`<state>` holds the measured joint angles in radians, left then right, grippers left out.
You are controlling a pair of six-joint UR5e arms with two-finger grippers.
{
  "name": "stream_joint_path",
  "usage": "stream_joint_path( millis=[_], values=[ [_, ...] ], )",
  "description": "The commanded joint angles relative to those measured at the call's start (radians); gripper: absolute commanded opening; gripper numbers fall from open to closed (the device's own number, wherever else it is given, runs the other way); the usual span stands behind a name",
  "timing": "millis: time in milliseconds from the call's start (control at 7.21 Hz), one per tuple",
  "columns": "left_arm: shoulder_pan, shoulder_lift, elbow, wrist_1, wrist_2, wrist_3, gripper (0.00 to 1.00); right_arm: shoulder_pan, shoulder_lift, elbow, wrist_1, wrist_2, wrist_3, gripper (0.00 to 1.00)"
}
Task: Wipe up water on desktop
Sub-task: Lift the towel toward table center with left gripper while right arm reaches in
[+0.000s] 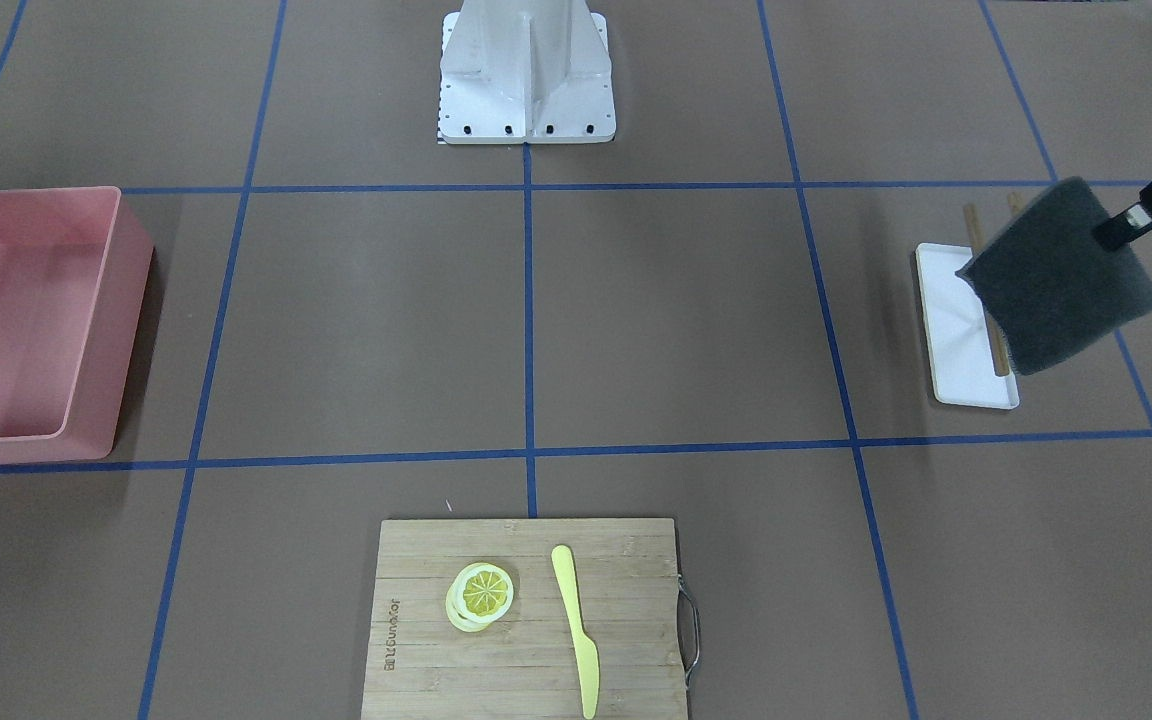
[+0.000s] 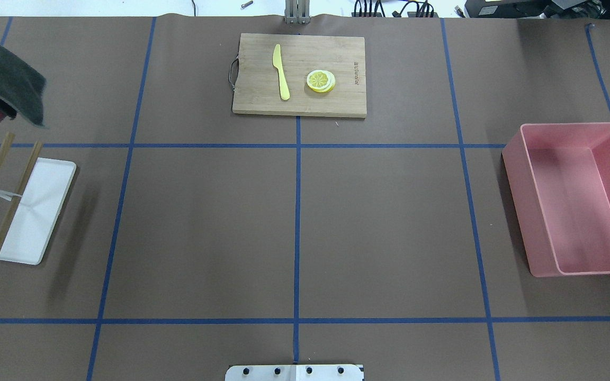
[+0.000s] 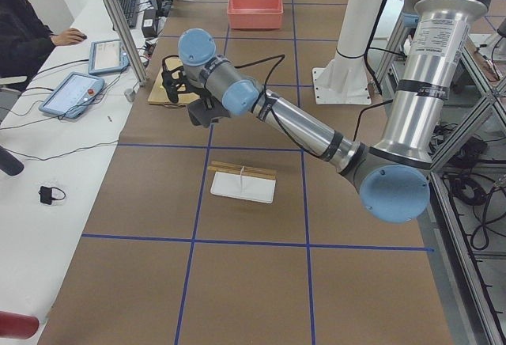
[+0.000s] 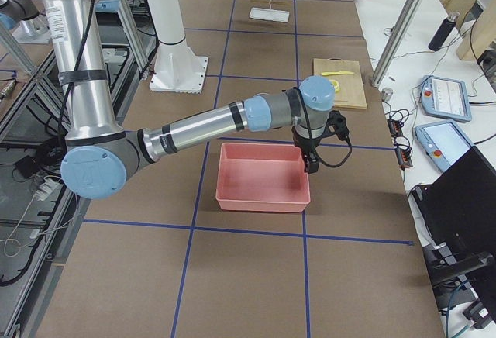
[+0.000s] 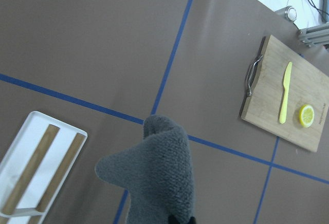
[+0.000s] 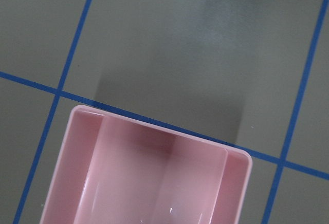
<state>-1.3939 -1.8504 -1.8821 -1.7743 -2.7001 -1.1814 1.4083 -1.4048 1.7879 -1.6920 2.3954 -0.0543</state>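
Note:
The desktop (image 2: 379,222) is a matte brown surface crossed by blue tape lines; I can make out no water on it. My left gripper (image 1: 1114,234) is shut on a dark grey cloth (image 1: 1061,275) and holds it in the air over the white tray (image 1: 956,350). The cloth hangs at the far left of the overhead view (image 2: 3,79) and fills the lower middle of the left wrist view (image 5: 154,178). My right gripper (image 4: 311,160) hovers at the pink bin's (image 4: 263,175) corner; it is open.
A bamboo cutting board (image 2: 337,100) with a yellow knife (image 2: 281,71) and lemon slices (image 2: 321,81) lies at the far middle. The pink bin (image 2: 517,174) stands at the right. A wooden rack (image 2: 16,201) rests on the white tray. The robot base (image 1: 526,75) is at the middle of the near edge.

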Motion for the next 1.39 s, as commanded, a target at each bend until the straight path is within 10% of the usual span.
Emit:
stream_joint_path(
  millis=[0, 694, 1249],
  values=[
    [0.122, -0.143, 0.006, 0.003, 0.089, -0.252, 0.0, -0.121, 0.061, 0.01, 0.075, -0.033, 0.001, 1.0],
    [0.389, -0.386, 0.105, 0.003, 0.365, -0.618, 0.0, -0.36, 0.133, 0.008, 0.599, -0.172, 0.27, 1.0],
    [0.541, -0.51, 0.205, -0.007, 0.519, -0.797, 0.0, -0.638, 0.298, 0.011, 0.687, -0.399, 0.418, 1.0]
  ],
)
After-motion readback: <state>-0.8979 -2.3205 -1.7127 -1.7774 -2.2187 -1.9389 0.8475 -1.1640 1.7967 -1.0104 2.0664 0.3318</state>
